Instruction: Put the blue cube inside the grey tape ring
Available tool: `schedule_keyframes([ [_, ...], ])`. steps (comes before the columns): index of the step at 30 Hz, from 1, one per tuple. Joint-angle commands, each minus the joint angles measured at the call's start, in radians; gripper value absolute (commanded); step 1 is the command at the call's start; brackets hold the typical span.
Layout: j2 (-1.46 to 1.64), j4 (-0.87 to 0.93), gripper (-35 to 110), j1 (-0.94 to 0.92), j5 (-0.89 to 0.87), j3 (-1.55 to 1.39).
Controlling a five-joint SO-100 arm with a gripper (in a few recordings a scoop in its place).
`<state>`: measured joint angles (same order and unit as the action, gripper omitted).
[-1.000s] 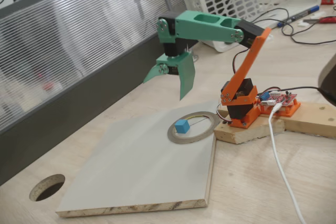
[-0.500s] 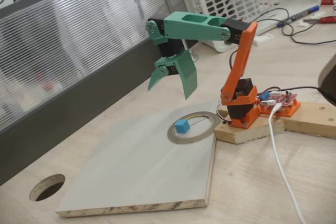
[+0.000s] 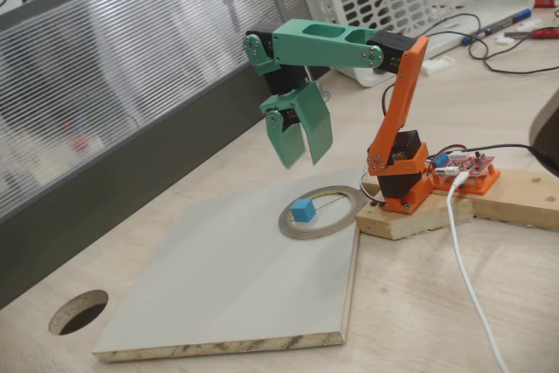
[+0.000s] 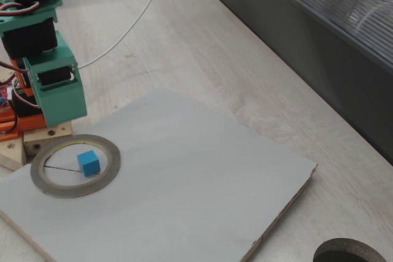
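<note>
The blue cube already sits inside the grey tape ring, near its rim; the empty gripper, fingers about half open, hangs well above it.

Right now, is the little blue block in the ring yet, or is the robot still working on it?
It looks done. The blue cube sits on the board inside the grey tape ring, near one side of the hole. The green tool hangs in the air above the ring, holding nothing, its jaws about half open. Nothing is in hand, and nothing seems left except maybe moving the arm away.
</note>
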<state>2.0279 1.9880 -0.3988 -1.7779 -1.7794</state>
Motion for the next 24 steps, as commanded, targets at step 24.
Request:
schedule_keyframes([
  [24,-0.002,0.011,-1,-0.014,-0.011,0.005],
])
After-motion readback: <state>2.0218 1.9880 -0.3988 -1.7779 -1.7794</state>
